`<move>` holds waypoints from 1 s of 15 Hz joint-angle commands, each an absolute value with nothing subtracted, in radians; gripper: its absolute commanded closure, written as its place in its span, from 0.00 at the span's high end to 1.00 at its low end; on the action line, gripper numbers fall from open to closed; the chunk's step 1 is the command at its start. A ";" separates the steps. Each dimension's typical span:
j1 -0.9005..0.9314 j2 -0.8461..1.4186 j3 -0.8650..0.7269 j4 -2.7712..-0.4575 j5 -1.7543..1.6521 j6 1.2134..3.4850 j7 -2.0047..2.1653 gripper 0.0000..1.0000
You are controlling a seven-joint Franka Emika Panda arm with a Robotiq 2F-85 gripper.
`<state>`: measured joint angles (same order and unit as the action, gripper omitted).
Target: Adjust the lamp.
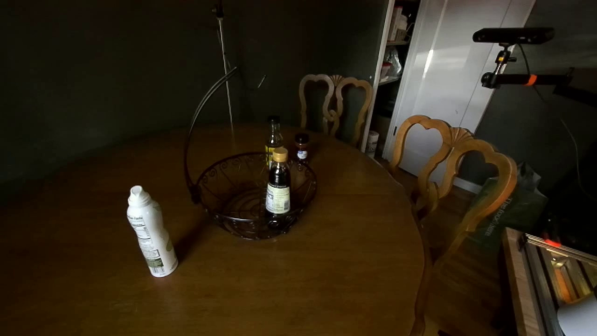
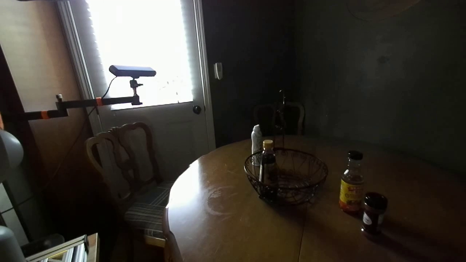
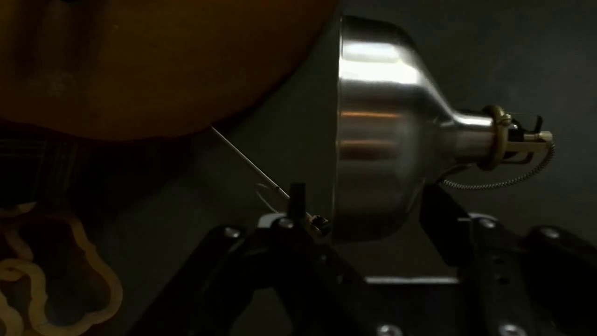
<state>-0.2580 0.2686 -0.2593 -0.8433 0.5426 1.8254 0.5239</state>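
Silver lamp [image 3: 389, 130], past edge of table [image 3: 163, 70], judged light, slick, dentable; best gripped at neck [image 3: 475, 133]. Hand [image 3: 363, 200] spread wide.

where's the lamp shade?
In the wrist view, the lamp shade is right of centre, lower part seen between the jaws of the open gripper; contact unclear.

Walls [image 2: 382, 91]: dark | Door [image 2: 171, 133]: pale; window [image 2: 142, 40] glaring white | Table [image 1: 350, 266]: wooden, edge curved, glare on top | Chairs [image 2: 125, 158]: wooden, carved-back; one seat [image 2: 147, 217] striped | Shelving [image 1: 396, 43]: open, stocked | Floor [image 1: 466, 289]: brown, dim
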 commanded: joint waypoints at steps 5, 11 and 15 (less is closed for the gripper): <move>-0.331 0.438 -0.163 -0.629 0.508 1.928 0.539 0.04; -0.322 0.492 -0.192 -0.603 0.493 2.015 0.527 0.00; -0.316 0.505 -0.196 -0.608 0.479 2.021 0.529 0.00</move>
<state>-0.3167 0.4754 -0.1881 -0.6446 0.4944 2.0172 0.5226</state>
